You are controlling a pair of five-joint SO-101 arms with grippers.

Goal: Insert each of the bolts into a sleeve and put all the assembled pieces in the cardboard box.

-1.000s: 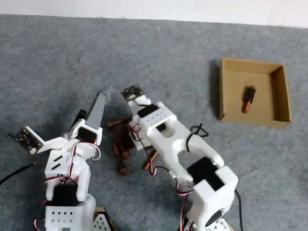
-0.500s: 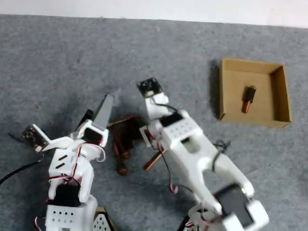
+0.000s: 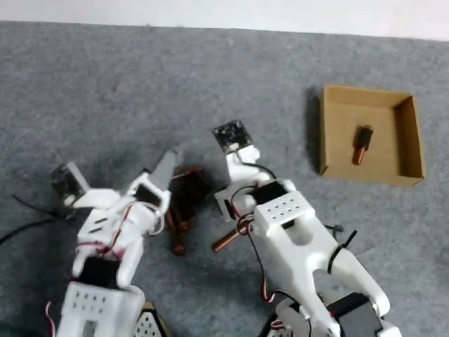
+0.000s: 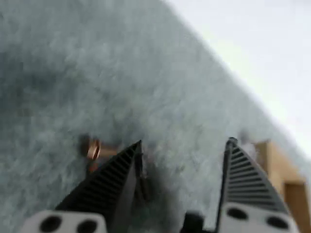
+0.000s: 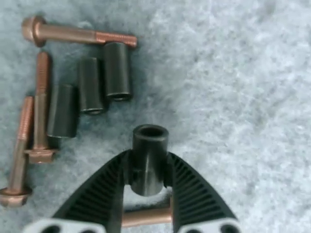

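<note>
We see right claw [image 5: 148,156] clamped on a black sleeve [image 5: 150,145], left claw [image 4: 184,142] apart over the desk [image 3: 105,84], cardboard box [image 3: 342,130] at two o'clock with one assembled piece [image 3: 362,144]

Left arm [image 3: 105,225]: I see a white plastic shell with rows of small round holes near the base.
Right arm [image 3: 295,225]: white too, with a hole grid on its upper block.
Cables [image 3: 28,229]: thin red, black and white wires at the joints.
Wrist boards [image 3: 231,135]: small and dark, one on each arm.
Left gripper [image 4: 184,143]: black ribbed fingers on a white mount.
Right gripper [image 5: 148,160]: same black ribs.
</note>
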